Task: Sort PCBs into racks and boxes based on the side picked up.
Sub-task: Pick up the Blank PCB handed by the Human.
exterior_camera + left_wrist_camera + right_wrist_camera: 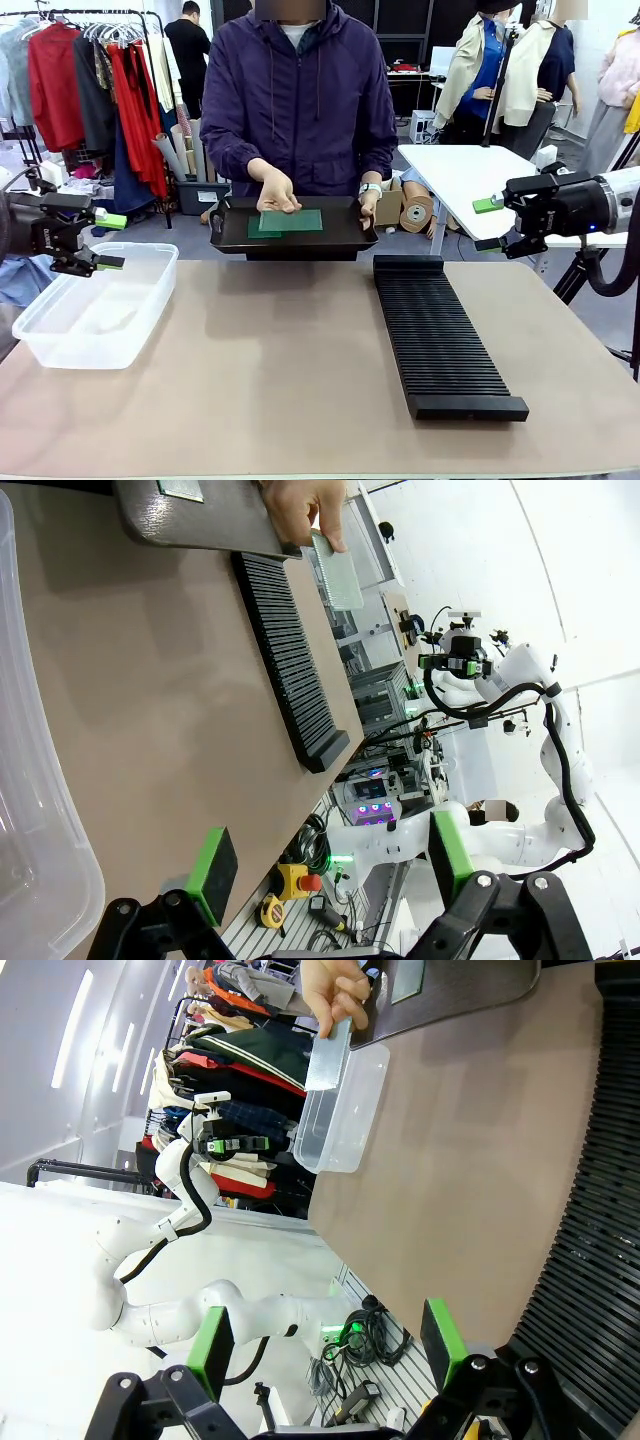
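While my left claw (109, 241) and right claw (489, 224) hang released on either side of the black tray (345, 238), a person's hand (278, 192) holds one green PCB (303, 220) above it; another PCB (256, 231) lies inside.

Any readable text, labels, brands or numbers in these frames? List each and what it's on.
No text reads clearly.
Faint light print on the black body of the left gripper: too blurred to read.
The white label on the grey bin on the floor: too small to read.
PCBs, rack, clear tub, black tray: no print visible.
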Controlling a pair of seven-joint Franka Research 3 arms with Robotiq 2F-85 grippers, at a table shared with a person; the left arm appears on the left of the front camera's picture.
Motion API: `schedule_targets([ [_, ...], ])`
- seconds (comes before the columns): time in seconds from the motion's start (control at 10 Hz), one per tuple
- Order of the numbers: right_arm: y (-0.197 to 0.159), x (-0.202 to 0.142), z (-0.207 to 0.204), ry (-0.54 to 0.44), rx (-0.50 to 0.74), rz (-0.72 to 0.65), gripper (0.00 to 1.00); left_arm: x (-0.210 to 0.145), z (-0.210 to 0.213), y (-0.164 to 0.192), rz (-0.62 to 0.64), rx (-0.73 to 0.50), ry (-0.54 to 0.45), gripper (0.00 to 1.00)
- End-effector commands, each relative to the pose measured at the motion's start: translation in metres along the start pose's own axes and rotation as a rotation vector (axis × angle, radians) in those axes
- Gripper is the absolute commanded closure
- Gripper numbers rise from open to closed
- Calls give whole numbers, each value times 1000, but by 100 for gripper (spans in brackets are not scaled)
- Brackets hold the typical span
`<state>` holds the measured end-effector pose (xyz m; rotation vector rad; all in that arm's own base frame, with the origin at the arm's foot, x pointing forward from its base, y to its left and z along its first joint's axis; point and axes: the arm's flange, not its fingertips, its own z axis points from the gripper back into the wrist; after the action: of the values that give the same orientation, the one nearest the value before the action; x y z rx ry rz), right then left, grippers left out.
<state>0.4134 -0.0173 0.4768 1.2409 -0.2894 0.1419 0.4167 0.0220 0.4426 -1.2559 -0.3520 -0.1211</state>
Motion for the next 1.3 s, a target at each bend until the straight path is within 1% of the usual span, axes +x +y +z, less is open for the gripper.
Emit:
schedule_targets([
  [0.0, 1, 0, 0, -2, 12, -5, 0, 1, 2, -1, -2, -1, 4, 0],
  [0.6, 0, 0, 0, 0, 0, 0, 0, 1, 2, -1, -2, -1, 4, 0],
  [0.7, -8, 12, -8, -21, 14, 30, 0, 1, 2, -1, -2, -1, 4, 0],
  [0.8, -13, 18, -15, -5, 66, 63, 0, 1, 2, -1, -2, -1, 4, 0],
  [0.9, -20, 27, -27, -21, 104, 77, 0, 1, 2, -1, -2, -1, 4, 0],
  [1.0, -25, 32, -36, -15, 130, 83, 0, 1, 2, -1, -2, -1, 4, 0],
  [1.1, -36, 43, -51, -37, 148, 95, 0, 1, 2, -1, -2, -1, 4, 0],
  [1.2, -40, 52, -64, -16, 177, 78, 0, 1, 2, -1, -2, -1, 4, 0],
])
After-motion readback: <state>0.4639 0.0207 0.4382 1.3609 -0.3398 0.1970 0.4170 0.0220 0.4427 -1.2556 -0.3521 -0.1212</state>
